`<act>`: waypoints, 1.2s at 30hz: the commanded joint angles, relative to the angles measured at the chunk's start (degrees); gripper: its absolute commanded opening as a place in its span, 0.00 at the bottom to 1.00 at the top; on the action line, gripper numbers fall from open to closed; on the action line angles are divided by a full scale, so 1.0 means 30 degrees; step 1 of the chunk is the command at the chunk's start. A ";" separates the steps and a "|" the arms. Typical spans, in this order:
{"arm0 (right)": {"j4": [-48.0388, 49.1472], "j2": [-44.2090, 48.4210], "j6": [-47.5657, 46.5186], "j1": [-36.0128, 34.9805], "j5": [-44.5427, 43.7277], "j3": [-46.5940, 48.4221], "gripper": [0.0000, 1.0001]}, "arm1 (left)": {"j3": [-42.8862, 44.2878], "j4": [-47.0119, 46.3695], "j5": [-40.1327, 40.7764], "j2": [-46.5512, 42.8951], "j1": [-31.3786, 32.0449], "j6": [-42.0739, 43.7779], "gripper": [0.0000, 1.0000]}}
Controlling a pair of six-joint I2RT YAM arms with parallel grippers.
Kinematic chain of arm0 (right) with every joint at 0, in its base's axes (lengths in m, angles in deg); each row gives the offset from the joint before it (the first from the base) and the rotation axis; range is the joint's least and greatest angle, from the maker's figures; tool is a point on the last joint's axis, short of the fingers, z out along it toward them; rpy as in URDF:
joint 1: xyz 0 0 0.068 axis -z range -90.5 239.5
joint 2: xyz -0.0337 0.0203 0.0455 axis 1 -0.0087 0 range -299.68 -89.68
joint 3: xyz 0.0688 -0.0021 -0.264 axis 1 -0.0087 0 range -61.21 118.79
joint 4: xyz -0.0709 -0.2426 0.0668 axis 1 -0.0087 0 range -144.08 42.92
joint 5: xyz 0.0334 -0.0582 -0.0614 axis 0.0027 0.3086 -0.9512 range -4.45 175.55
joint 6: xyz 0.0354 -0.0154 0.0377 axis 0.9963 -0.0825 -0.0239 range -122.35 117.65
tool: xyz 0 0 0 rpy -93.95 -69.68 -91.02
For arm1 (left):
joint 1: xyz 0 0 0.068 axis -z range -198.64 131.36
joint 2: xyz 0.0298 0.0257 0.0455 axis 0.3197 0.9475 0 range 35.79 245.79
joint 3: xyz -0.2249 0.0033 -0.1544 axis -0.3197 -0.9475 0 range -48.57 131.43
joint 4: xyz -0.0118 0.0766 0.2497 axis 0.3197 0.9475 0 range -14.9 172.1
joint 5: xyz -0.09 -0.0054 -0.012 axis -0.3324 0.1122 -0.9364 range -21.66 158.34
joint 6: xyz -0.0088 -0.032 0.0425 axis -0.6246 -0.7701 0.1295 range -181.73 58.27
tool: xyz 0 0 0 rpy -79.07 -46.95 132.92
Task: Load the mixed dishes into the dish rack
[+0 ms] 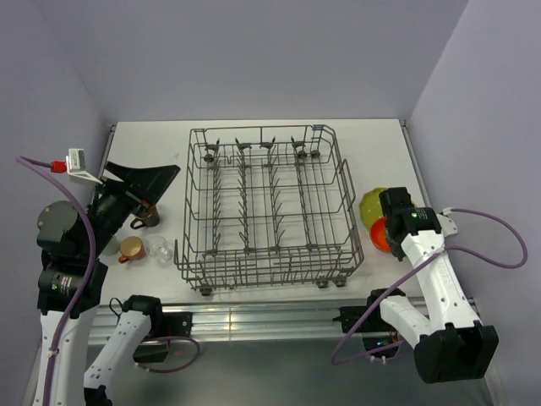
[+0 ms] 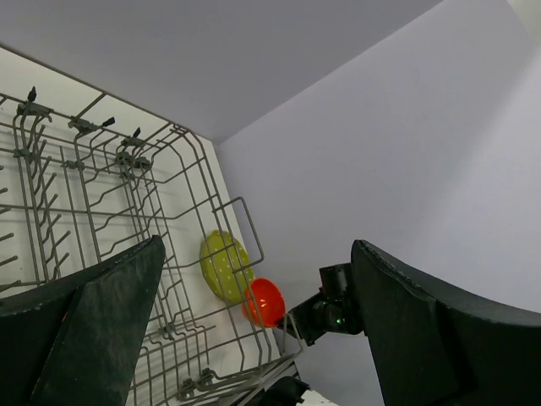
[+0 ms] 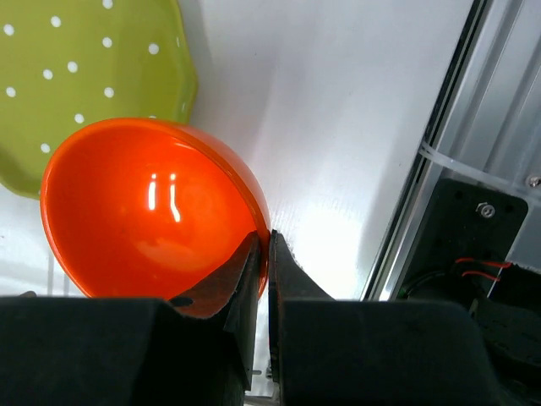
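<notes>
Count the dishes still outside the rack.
5. Left of the rack: dark mug, small orange cup, clear glass. Right of it: yellow-green plate and orange bowl, its rim pinched in the right claw. The left arm may hide another.

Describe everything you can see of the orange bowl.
The orange bowl is glossy, smooth and round, plastic-looking, its hollow seemingly toward the wrist camera. It lies right of the dish rack, overlapping the yellow-green plate at its edge. The right gripper pinches its rim between closed fingers.
</notes>
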 commanded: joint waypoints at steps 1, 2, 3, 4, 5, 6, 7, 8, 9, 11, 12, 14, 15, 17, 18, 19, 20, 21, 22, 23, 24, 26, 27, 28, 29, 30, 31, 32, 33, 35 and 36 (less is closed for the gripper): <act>0.0101 0.0209 -0.0445 -0.0110 -0.1147 0.0684 0.00 | 0.0013 -0.0651 -0.0375 0.0042 -0.0077 0.0456 0.99; 0.0044 0.0122 -0.0358 -0.0081 -0.1117 0.0683 0.00 | -0.0046 -0.0680 -0.0346 0.0042 -0.0077 0.0427 0.99; -0.0073 0.0034 -0.0270 -0.0081 -0.1146 0.0654 0.00 | -0.0104 -0.0709 -0.0346 0.0042 -0.0077 0.0369 0.99; -0.0045 -0.0170 -0.0298 -0.0110 -0.1001 0.0393 0.00 | -0.0192 -0.0825 -0.0404 0.0042 -0.0077 0.0310 0.99; 0.0274 -0.0259 -0.0646 -0.0081 -0.0884 0.0303 0.00 | -0.0193 -0.0856 -0.0433 0.0042 -0.0077 0.0309 0.99; 0.0190 -0.0347 -0.0534 -0.0081 -0.0882 0.0216 0.00 | -0.0251 -0.0885 -0.0521 0.0042 -0.0077 0.0338 0.99; 0.0190 -0.0493 -0.0272 -0.0081 -0.0824 0.0012 0.00 | -0.0222 -0.0798 -0.0609 0.0042 -0.0077 0.0426 0.99; 0.0683 -0.0437 -0.0878 -0.0110 -0.0650 -0.0106 0.00 | -0.0193 -0.0739 -0.0552 0.0071 -0.0077 0.0485 0.99; 0.0891 -0.0378 -0.0913 -0.0110 -0.0590 -0.0253 0.00 | -0.0135 -0.0623 -0.0522 0.0071 -0.0077 0.0543 0.99; 0.1096 -0.0086 -0.0883 -0.0110 -0.0648 -0.0459 0.00 | -0.0047 -0.0388 -0.0376 0.0071 -0.0077 0.0719 0.99; 0.1127 0.0032 -0.0855 -0.0110 -0.0677 -0.0604 0.00 | 0.0012 -0.0358 -0.0375 0.0071 -0.0077 0.0748 0.99; 0.1331 0.0237 -0.1000 -0.0110 -0.0707 -0.0722 0.00 | 0.0013 -0.0358 -0.0404 0.0071 -0.0077 0.0778 0.99; 0.1448 0.0296 -0.1030 -0.0081 -0.0678 -0.0926 0.00 | -0.0017 -0.0416 -0.0463 0.0071 -0.0077 0.0749 0.99; 0.1478 0.0355 -0.0973 -0.0081 -0.0707 -0.1015 0.00 | -0.0075 -0.0417 -0.0521 0.0071 -0.0077 0.0720 0.99; 0.1537 0.0355 -0.0885 -0.0081 -0.0678 -0.1161 0.00 | -0.0076 -0.0416 -0.0551 0.0042 -0.0077 0.0749 0.99; 0.1682 0.0384 -0.1029 -0.0110 -0.0648 -0.1220 0.00 | -0.0076 -0.0358 -0.0551 0.0042 -0.0077 0.0836 0.99; 0.1684 0.0355 -0.0973 -0.0081 -0.0619 -0.1250 0.00 | -0.0076 -0.0300 -0.0522 0.0042 -0.0077 0.0895 0.99; 0.1568 0.0326 -0.0856 -0.0110 -0.0677 -0.1221 0.00 | -0.0018 -0.0154 -0.0493 0.0013 -0.0077 0.0924 0.99; 0.1567 0.0297 -0.0855 -0.0110 -0.0677 -0.1192 0.00 | 0.0012 -0.0095 -0.0463 0.0012 -0.0077 0.1041 0.99; 0.1538 0.0296 -0.0826 -0.0081 -0.0648 -0.1105 0.00 | 0.0041 -0.0007 -0.0434 0.0012 -0.0077 0.1100 0.99; 0.1537 0.0354 -0.0913 -0.0081 -0.0677 -0.0843 0.00 | 0.0100 0.0081 -0.0434 0.0012 -0.0077 0.1158 0.99; 0.1654 0.0647 -0.1527 -0.0081 -0.0823 -0.0432 0.00 | 0.0100 0.0169 -0.0375 0.0041 -0.0077 0.1217 0.99; 0.1625 0.0851 -0.1848 -0.0081 -0.1143 0.0150 0.00 | 0.0129 0.0198 -0.0404 0.0042 -0.0077 0.1276 0.99; 0.1654 0.0998 -0.2054 -0.0110 -0.1262 0.0475 0.00 | 0.0129 0.0228 -0.0433 0.0042 -0.0077 0.1276 0.99; 0.1625 0.1087 -0.2201 -0.0110 -0.1408 0.0826 0.00 | 0.0100 0.0228 -0.0463 0.0129 -0.0077 0.1305 0.99; 0.1683 0.1232 -0.2609 -0.0110 -0.1468 0.1497 0.00 | 0.0042 0.0228 -0.0492 0.0159 -0.0077 0.1334 0.99; 0.1742 0.1263 -0.2903 -0.0110 -0.1526 0.1852 0.00 | -0.0045 0.0112 -0.0521 0.0159 -0.0077 0.1335 0.99; 0.1858 0.1263 -0.3225 -0.0110 -0.1556 0.2232 0.00 | -0.0104 0.0082 -0.0551 0.0159 -0.0077 0.1335 0.99; 0.1860 0.1176 -0.3489 -0.0110 -0.1643 0.2961 0.00 | -0.0279 0.0024 -0.0580 0.0159 -0.0077 0.1335 0.99; 0.1859 0.1059 -0.3783 -0.0081 -0.1965 0.3697 0.00 | -0.0397 -0.0123 -0.0639 0.0188 -0.0077 0.1335 0.99; 0.1918 0.0913 -0.4191 -0.0081 -0.2082 0.4281 0.00 | -0.0485 -0.0182 -0.0668 0.0217 -0.0077 0.1364 0.99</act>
